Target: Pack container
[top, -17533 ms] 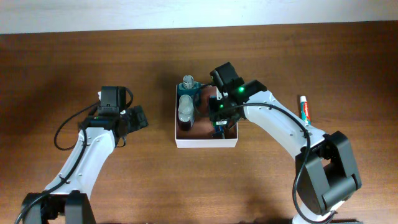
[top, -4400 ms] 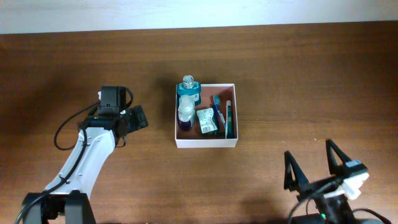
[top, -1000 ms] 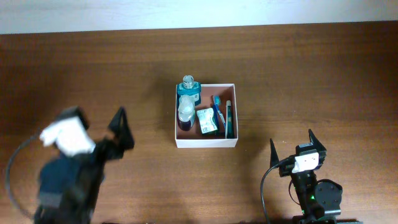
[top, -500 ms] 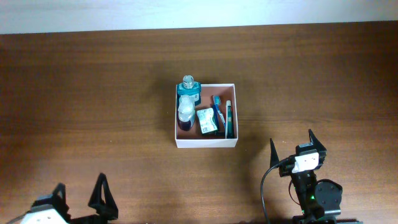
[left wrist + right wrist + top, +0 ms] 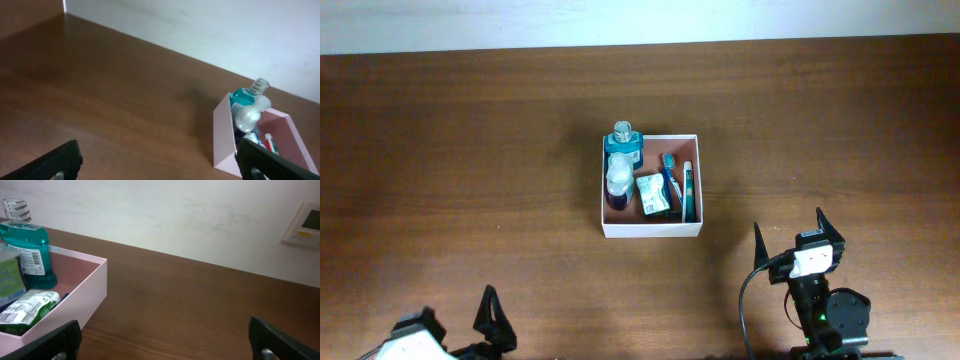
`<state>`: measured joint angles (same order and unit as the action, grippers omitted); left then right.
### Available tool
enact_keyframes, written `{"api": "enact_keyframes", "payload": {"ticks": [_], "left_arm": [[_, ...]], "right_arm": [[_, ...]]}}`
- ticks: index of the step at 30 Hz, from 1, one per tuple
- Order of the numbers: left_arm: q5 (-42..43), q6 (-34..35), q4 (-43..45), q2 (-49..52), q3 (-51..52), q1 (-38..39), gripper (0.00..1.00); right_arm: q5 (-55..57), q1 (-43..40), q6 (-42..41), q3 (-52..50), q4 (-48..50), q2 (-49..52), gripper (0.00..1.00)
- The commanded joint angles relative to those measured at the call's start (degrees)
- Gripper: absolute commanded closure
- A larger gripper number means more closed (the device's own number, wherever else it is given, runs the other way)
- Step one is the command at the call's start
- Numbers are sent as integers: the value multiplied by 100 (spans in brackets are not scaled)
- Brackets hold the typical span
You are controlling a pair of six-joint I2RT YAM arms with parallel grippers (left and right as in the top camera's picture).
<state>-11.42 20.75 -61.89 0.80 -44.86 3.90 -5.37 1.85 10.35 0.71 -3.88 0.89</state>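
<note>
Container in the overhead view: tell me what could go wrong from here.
1. The teal mouthwash bottle stands far taller than the shallow walls of the container, at its far-left corner. Moving or bumping the box could tip the bottle out.
2. The left end effector and right end effector are both open and well away from the box, so nothing steadies it if it is knocked.

One container (image 5: 651, 230); one teal bottle (image 5: 623, 143), one clear bottle (image 5: 618, 178), one packet (image 5: 652, 195), one toothbrush (image 5: 670, 172), one toothpaste tube (image 5: 687, 192)
</note>
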Motion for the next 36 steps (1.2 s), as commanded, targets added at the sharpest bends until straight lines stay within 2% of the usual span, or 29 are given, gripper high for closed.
{"api": "enact_keyframes", "payload": {"ticks": [1, 12, 18, 24, 31, 36], "left_arm": [[-48, -50, 455, -46, 376, -33, 1], [4, -181, 4402, -46, 2535, -33, 1], [651, -1180, 5965, -46, 3574, -33, 1], [826, -1794, 6443, -46, 4094, -33, 1], [824, -2194, 6443, -48, 4406, -33, 1], [758, -2210, 6172, -48, 4439, -98, 1]], "right_arm": [[70, -48, -7, -39, -20, -63, 2], [70, -48, -7, -39, -20, -63, 2], [70, -48, -7, -39, -20, -63, 2], [70, -48, -7, -39, -20, -63, 2], [70, -48, -7, -39, -20, -63, 2], [70, -48, -9, -39, -20, -63, 2]]}}
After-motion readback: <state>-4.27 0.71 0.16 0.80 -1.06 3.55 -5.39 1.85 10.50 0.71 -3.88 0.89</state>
